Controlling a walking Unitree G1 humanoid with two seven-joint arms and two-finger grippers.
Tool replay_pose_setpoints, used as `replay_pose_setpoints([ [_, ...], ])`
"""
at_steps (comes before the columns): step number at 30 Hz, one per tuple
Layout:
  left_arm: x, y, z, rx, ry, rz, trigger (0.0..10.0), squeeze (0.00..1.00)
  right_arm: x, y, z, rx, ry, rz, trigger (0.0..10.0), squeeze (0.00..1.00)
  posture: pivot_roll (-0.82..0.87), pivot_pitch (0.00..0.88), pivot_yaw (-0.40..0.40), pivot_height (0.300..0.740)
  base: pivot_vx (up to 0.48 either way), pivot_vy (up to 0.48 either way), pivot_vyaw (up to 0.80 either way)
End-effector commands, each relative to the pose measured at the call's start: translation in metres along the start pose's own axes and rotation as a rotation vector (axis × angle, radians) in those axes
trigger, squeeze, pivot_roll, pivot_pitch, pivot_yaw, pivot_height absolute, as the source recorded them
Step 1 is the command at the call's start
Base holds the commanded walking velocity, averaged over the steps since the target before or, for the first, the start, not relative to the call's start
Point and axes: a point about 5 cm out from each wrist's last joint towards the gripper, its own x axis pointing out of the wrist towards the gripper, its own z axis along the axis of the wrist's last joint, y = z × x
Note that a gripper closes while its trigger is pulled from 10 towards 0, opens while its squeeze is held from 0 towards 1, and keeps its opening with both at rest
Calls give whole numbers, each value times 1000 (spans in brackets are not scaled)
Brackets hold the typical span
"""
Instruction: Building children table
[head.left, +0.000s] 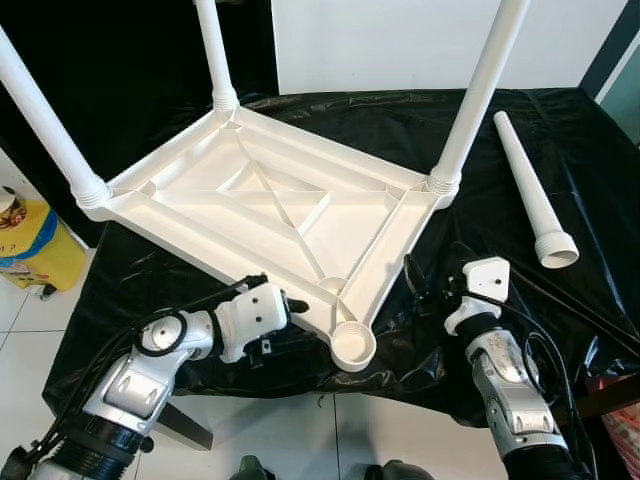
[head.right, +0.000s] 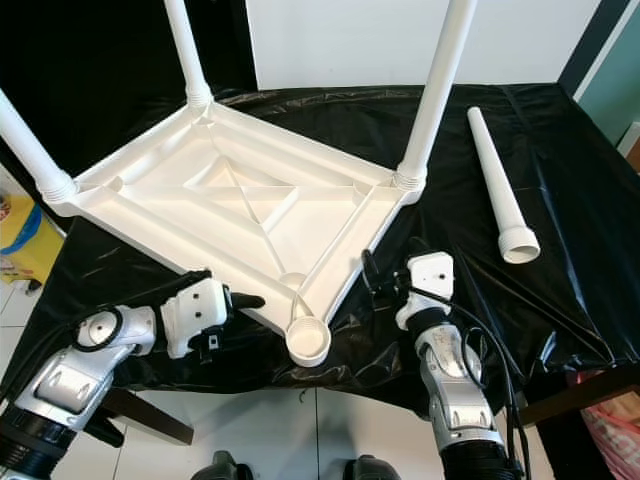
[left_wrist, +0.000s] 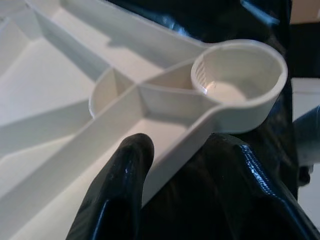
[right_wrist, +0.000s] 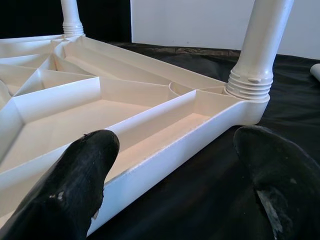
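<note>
A white plastic table top (head.left: 200, 215) lies upside down on a black-covered surface. Three white legs stand screwed into its corners, for example the back-right leg (head.left: 480, 90). The near corner socket (head.left: 352, 345) is empty. A loose fourth leg (head.left: 530, 195) lies on the cloth at the right. My left gripper (head.left: 295, 303) is at the near-left rim beside the empty socket, and its fingers (left_wrist: 120, 195) are open near the rim. My right gripper (head.left: 432, 272) is at the near-right rim, open, with its fingers (right_wrist: 80, 170) wide apart astride the edge.
The black cloth (head.left: 560, 150) hangs over the front edge above a white tiled floor (head.left: 300, 440). A yellow bag (head.left: 35, 250) sits on the floor at the left. Something red (head.left: 625, 430) shows at the lower right. A white wall stands behind.
</note>
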Motion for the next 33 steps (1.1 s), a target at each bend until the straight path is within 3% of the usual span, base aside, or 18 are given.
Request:
replay_pose_setpoints([
  [1, 1, 4, -6, 16, 57, -14, 10000, 0, -2, 2, -1, 10, 13, 7, 10000, 0, 0, 52, -31, 740, 0, 0, 0],
  [10, 8, 22, -15, 72, 178, 25, 10000, 0, -1, 2, 1, 11, 19, 4, 10000, 0, -2, 56, -30, 740, 0, 0, 0],
  [17, 12, 33, -16, 152, 232, -19, 10000, 0, -2, 2, 1, 13, 26, -3, 10000, 0, -7, 62, -26, 740, 0, 0, 0],
  [30, 14, 40, -19, 223, 339, -236, 10000, 0, 1, 2, 3, 11, 25, -15, 10000, 0, -14, 71, -15, 740, 0, 0, 0],
  [33, 12, 45, -24, 267, 407, -291, 10000, 0, 1, 2, 3, 12, 26, -18, 10000, 0, -14, 71, -14, 740, 0, 0, 0],
])
